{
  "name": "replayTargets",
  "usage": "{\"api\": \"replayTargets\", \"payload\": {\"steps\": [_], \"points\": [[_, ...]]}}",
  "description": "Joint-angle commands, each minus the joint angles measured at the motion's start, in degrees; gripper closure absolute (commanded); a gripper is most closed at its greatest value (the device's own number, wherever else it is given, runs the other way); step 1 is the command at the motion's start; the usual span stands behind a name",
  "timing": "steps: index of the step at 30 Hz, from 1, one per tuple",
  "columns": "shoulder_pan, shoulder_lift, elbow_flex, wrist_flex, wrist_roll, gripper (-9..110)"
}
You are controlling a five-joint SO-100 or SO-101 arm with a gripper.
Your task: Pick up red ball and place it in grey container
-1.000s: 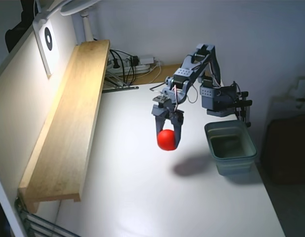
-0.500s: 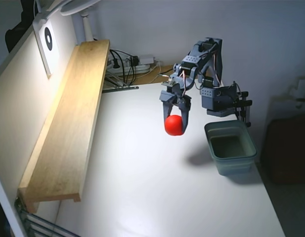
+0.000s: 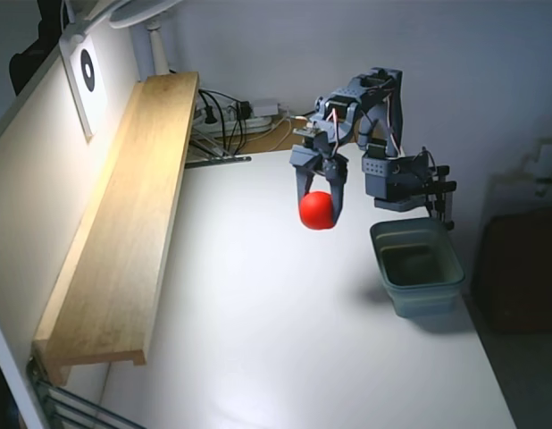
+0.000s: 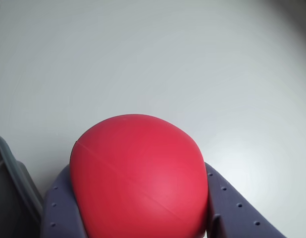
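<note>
The red ball (image 3: 317,210) hangs well above the white table, with my gripper (image 3: 319,213) shut on it. In the wrist view the red ball (image 4: 139,177) fills the lower middle, squeezed between two purple-grey fingers (image 4: 232,208). The grey container (image 3: 418,265), a grey-green tub, stands on the table to the right of the ball and lower in the fixed view. A sliver of the grey container (image 4: 9,188) shows at the wrist view's lower left edge. The tub looks empty.
A long wooden shelf (image 3: 129,210) runs along the left wall. Cables and a power strip (image 3: 236,116) lie at the table's back. The arm's base (image 3: 401,183) is clamped just behind the tub. The table's right edge runs close to the tub.
The gripper has lifted the ball higher and carried it up and to the right, nearer the arm's base. Its shadow on the table has shifted toward the tub.
</note>
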Motion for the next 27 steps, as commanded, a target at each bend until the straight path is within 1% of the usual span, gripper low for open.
{"api": "replayTargets", "payload": {"steps": [1,17,21,27], "points": [[-3.4,1.5,-3.4,1.1,0.1,78],[-22.8,1.5,-3.4,1.1,0.1,78],[-24.7,1.5,-3.4,1.1,0.1,78],[-24.8,1.5,-3.4,1.1,0.1,78]]}}
